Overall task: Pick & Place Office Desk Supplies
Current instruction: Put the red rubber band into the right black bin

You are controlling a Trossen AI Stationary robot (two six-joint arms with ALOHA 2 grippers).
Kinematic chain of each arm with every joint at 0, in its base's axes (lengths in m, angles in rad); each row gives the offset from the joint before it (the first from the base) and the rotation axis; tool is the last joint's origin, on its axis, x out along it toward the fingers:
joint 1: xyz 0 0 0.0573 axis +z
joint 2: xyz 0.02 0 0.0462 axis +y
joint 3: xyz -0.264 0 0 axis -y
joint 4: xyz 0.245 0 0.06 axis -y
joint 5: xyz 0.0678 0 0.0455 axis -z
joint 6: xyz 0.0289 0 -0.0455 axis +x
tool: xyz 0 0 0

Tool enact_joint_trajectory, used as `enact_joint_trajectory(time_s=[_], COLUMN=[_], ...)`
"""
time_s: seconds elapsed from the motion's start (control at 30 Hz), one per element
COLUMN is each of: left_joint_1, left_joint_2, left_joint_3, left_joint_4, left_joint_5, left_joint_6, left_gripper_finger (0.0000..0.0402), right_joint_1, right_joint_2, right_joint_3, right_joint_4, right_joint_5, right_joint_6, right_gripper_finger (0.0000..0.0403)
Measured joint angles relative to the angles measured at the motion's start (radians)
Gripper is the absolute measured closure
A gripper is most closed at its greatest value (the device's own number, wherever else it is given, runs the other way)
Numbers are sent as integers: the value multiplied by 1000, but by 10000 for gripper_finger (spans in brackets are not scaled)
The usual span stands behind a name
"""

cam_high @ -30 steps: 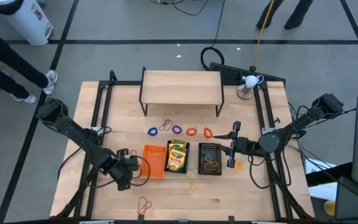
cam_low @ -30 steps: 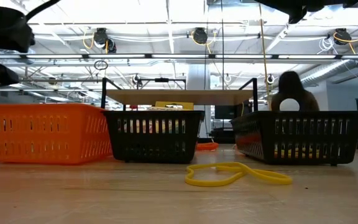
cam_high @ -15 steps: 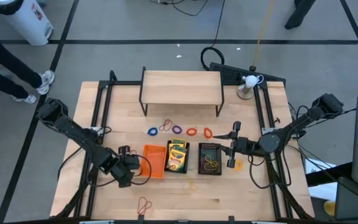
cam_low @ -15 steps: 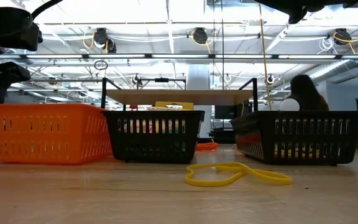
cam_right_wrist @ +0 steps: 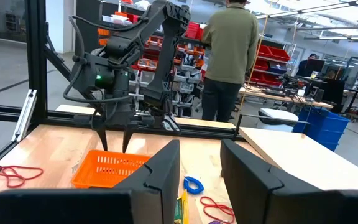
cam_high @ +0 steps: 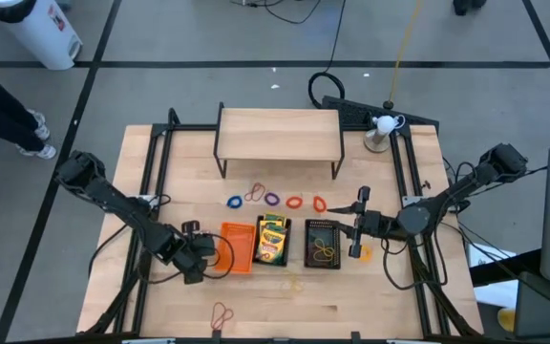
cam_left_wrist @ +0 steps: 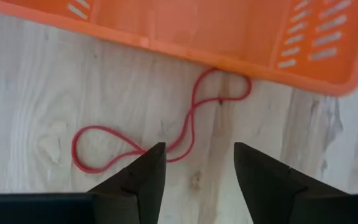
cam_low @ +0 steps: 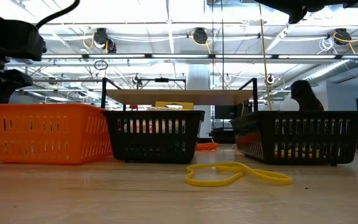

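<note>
Left tool (cam_left_wrist: 194,180) low over the wooden surface (cam_high: 351,296), fingers spread, pinching nothing; red rubber band (cam_left_wrist: 160,134) lying loose below, one loop touching the rim of the orange tray (cam_left_wrist: 229,31). Beside this tray, black tray with crayon box (cam_high: 273,239), then second black tray (cam_high: 324,243) with a yellow band inside. Right tool (cam_high: 356,229) held high above the table, fingers parted, nothing between. Coloured bands (cam_high: 275,200) in a row near the wooden shelf (cam_high: 279,132).
</note>
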Motion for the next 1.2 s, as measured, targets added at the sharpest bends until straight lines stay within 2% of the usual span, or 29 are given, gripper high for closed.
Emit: enact_joint_trajectory(time_s=[0.4,1.2], left_joint_1=[66,67], left_joint_2=[0,0], left_joint_3=[0,0], left_joint_4=[19,37], left_joint_5=[32,80], left_joint_6=[11,-38], left_gripper_finger=[222,222], right_joint_1=[0,0], right_joint_2=[0,0], right_joint_3=[0,0], right_joint_4=[0,0], right_joint_5=[0,0], right_joint_6=[0,17], right_gripper_finger=[298,298])
